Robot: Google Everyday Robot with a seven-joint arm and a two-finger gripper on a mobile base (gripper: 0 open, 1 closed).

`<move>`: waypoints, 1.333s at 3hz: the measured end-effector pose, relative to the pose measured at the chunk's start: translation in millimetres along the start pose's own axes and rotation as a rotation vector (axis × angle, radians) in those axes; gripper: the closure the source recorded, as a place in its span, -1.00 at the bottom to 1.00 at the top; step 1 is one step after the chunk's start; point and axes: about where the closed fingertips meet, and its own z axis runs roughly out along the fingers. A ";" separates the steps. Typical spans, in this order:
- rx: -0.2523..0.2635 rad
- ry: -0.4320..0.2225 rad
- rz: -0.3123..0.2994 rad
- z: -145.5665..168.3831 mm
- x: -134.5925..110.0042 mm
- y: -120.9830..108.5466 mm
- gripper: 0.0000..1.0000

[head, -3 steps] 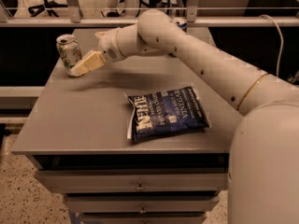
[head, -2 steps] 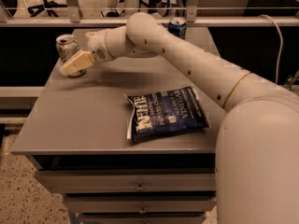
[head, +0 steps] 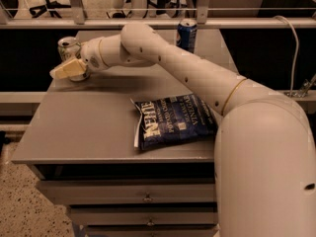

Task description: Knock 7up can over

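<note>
While 7up can (head: 68, 44) stands upright | gripper (head: 57, 73) low at its front | opening: cannot tell

claw (head: 59, 72) at 7up can (head: 68, 47), far-left tabletop (head: 89, 127)

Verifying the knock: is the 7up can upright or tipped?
Upright: small white-and-silver 7up can stands with its silver top up; the tool covers its lower front.

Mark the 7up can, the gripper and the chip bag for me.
7up can (head: 68, 47): camera view, upper side wall below the silver top.
gripper (head: 58, 73): camera view, beige tip, in front of the can's base.
chip bag (head: 173, 123): camera view, middle of its printed face.
</note>
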 end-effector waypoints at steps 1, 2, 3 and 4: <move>0.011 -0.026 0.022 -5.8 6.9 -1.4 0.11; 0.011 -0.026 0.022 -5.8 6.8 -1.4 0.59; 0.005 -0.008 -0.016 -25.9 -1.1 0.3 0.99; -0.007 0.048 -0.106 -74.3 -19.2 6.4 1.00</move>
